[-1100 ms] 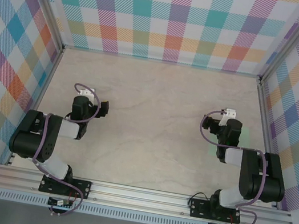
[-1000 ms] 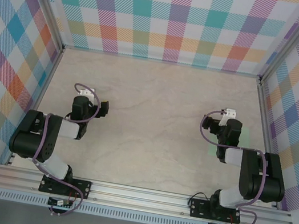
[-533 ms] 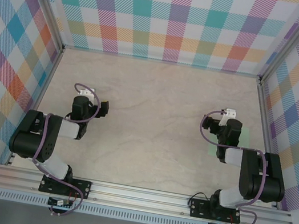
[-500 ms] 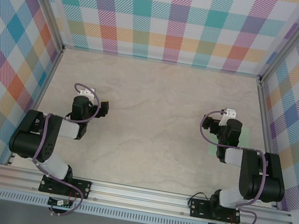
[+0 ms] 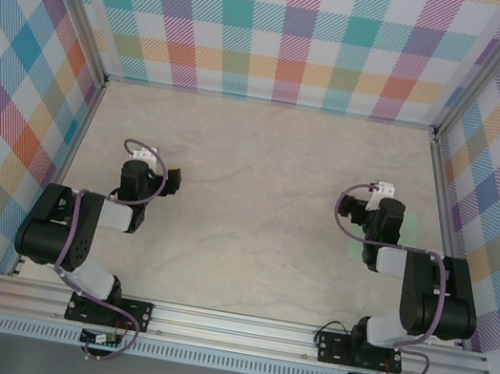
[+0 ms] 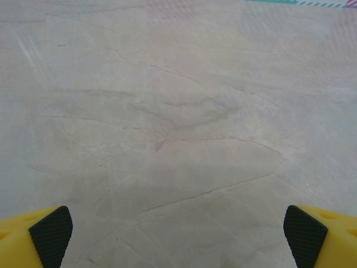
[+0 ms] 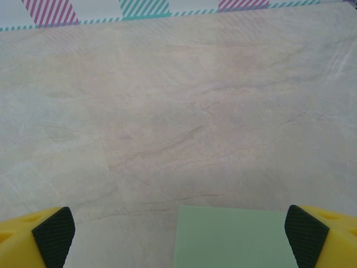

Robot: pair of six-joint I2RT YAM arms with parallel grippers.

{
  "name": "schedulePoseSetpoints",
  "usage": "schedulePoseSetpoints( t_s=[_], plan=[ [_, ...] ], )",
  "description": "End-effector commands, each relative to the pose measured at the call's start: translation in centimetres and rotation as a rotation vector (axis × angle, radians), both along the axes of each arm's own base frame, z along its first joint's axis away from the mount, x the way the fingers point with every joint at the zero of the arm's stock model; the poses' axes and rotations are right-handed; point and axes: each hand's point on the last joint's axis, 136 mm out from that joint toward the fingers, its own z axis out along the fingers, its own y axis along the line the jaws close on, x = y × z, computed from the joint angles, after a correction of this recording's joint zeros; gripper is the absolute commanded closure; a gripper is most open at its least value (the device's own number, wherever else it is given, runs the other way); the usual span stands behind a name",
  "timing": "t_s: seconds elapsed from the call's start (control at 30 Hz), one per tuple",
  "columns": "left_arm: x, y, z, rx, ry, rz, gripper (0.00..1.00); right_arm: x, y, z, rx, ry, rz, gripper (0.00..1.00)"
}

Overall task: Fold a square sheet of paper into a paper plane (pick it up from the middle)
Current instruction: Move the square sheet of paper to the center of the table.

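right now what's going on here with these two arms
Two robot arms are set up for a paper-folding job, but neither holds anything. The square sheet of paper lies flat on the table beneath the right hand, whose fingers stand open on either side of it. The left hand is open too, over bare table. No fold shows on the part of the sheet in view.

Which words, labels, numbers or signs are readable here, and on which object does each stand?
None can be read.
The square sheet of paper is blank.
The plaid walls carry only coloured checks.
The table shows only marble veins.
Any marking on the small boards by the arm bases is too small to read.
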Motion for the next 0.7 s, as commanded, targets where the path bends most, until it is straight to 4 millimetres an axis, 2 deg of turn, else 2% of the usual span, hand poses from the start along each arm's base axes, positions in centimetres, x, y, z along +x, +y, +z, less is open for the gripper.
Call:
schedulePoseSetpoints(
  t_s=[0.0, 0.13, 0.3, 0.43, 0.57, 0.67],
  plan=[
    [0.1, 1.2, 2.4, -0.001, -0.028, 0.069, 0.00, 0.3, -0.5, 3.3, 0.003, -0.004, -0.026, 0.00],
    [-0.7, 1.6, 4.5, -0.029, 0.019, 0.113, 0.00, -0.6, -1.1, 4.7, 0.110, 0.095, -0.123, 0.00],
    [-2.1, 2.0, 7.5, -0.107, 0.092, 0.184, 0.00, -2.0, -0.2, 4.4, 0.284, 0.325, -0.204, 0.00],
    [-2.6, 0.6, 9.0, -0.267, 0.159, 0.196, 0.00, -3.1, 0.6, 3.0, 0.399, 0.484, -0.268, 0.00],
    [-3.4, 0.3, 10.0, -0.343, 0.242, 0.238, 0.00, -4.2, 0.6, 1.0, 0.440, 0.619, -0.344, 0.00],
    [-3.9, -1.2, 11.1, -0.395, 0.270, 0.173, 0.00, -4.9, 0.2, -0.6, 0.448, 0.678, -0.413, 0.00]
  ],
)
